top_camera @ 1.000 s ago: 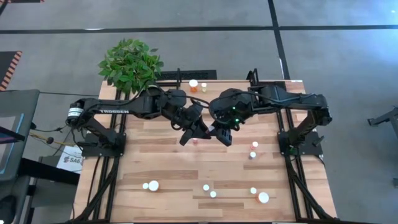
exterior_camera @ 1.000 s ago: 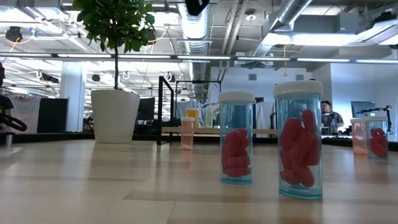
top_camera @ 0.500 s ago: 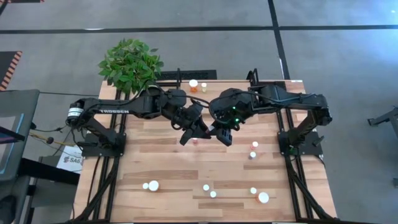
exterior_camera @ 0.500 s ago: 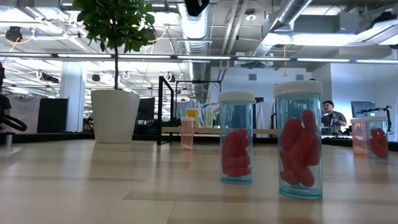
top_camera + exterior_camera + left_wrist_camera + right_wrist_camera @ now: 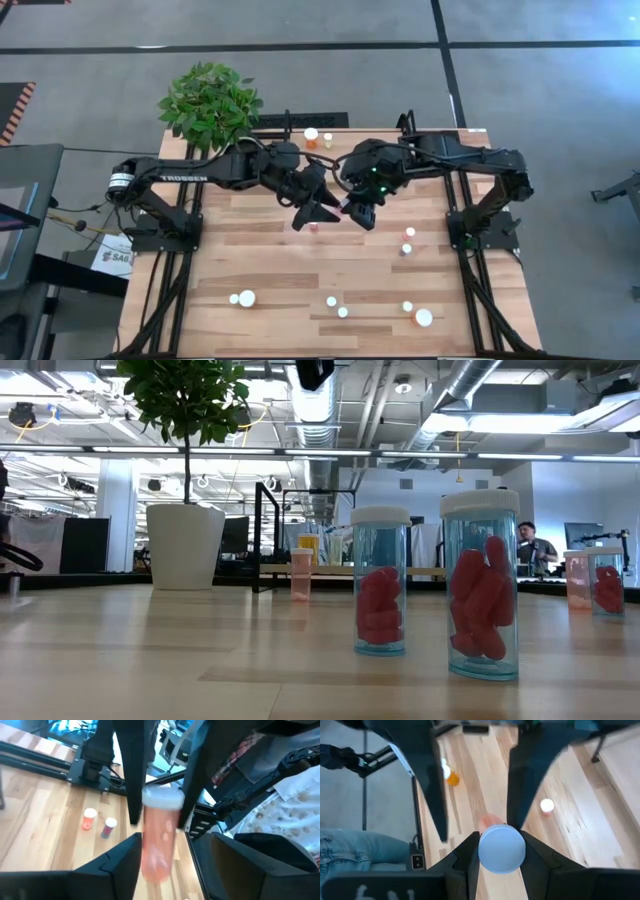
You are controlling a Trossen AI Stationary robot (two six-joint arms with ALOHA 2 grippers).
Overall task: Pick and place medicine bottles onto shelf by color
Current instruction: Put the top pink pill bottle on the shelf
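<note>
A pink medicine bottle (image 5: 159, 840) with a white cap hangs in the air over the middle of the table. My right gripper (image 5: 501, 840) is shut on it. My left gripper (image 5: 175, 842) is open, with one finger on each side of the bottle's body. In the high view the two grippers meet tip to tip, my left gripper (image 5: 312, 212) and my right gripper (image 5: 358, 212). The shelf (image 5: 330, 569) stands at the far edge with an orange bottle (image 5: 301, 573) on it. Several more bottles (image 5: 343, 312) stand along the table's near part. My right gripper pinches the bottle's white cap (image 5: 501, 848) between its two fingers (image 5: 136, 785), one on each side of the cap. The fingers slant down from the table's right side, along the bottle. The bottle hangs below them, lifted clear of the table and clearly tilted.
A potted plant (image 5: 210, 100) stands at the far left corner. Two bottles (image 5: 408, 240) stand right of the grippers. In the low view, two blue-tinted bottles with red contents (image 5: 381, 582) stand close to the camera. A person (image 5: 530, 545) sits in the room behind.
My left gripper has opened and let go of the pink bottle, which stays in the air in my right gripper. Neither arm has moved off its place.
</note>
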